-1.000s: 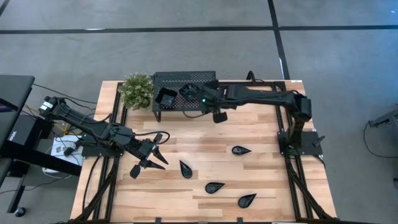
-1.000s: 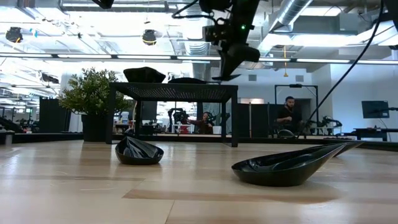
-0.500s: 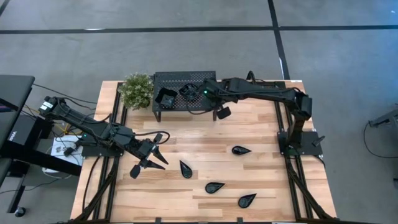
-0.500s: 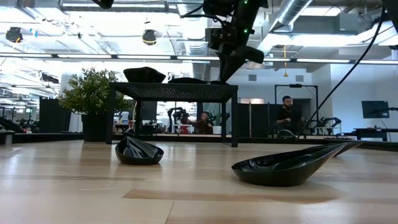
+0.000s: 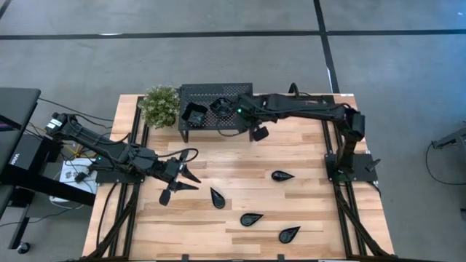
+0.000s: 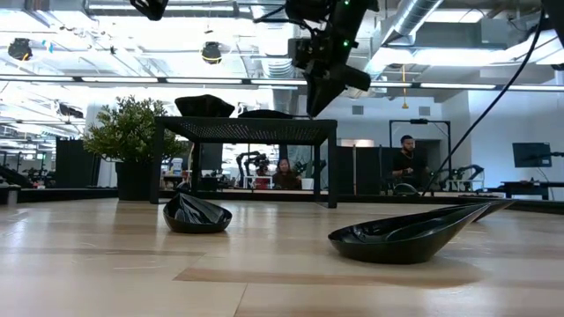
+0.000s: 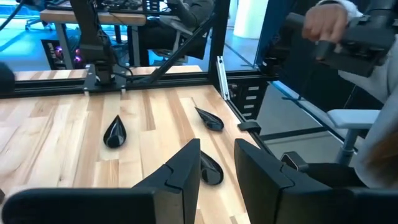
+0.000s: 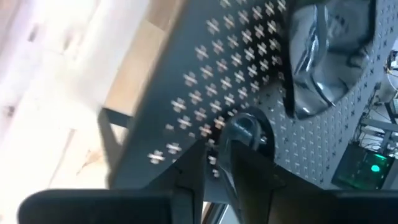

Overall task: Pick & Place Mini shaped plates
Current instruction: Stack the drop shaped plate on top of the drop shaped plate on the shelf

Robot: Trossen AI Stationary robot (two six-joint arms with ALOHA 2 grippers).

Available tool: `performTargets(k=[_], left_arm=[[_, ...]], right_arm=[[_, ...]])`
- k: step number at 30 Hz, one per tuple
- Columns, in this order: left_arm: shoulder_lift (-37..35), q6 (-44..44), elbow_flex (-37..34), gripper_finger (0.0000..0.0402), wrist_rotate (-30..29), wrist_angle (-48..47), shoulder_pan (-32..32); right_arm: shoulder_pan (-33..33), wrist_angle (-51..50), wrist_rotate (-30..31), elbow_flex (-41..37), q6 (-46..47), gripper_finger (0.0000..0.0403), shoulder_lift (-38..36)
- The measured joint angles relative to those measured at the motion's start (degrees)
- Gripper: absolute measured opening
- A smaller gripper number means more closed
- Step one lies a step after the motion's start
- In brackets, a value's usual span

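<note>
Glossy black plates (image 5: 251,218), cross-perforated black stand (image 5: 240,92), seemingly pale striped table (image 5: 306,207).

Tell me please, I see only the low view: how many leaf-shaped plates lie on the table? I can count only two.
Observer: Four teardrop plates: one near the right arm's base, one mid-table, and two toward the front edge.
Operator: Where is the left tool?
Observer: The left tool hangs open and empty over the table's left part, pointing toward the mid-table plate.
Operator: What lies on top of the stand?
Observer: Three plates, a squarish plate, a rounder plate and a teardrop plate. The right tool is above the stand, right beside the rounder one.
</note>
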Motion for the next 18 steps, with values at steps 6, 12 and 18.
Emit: performTargets(k=[6, 12, 18], left_arm=[[0.00, 0.00, 0.00, 0.0100, -0.05, 0.00, 0.01], [0.00, -0.02, -0.01, 0.0100, -0.05, -0.02, 0.00], [0.00, -0.02, -0.01, 0.0100, -0.05, -0.48, -0.01]], right_arm=[[7.38, -6.31, 2.19, 3.79, 12.90, 0.0068, -0.07], [16.04, -23.17, 0.58, 4.77, 33.40, 0.0066, -0.04], [21.95, -35.21, -9.49, 3.05, 58.30, 0.0066, -0.21]])
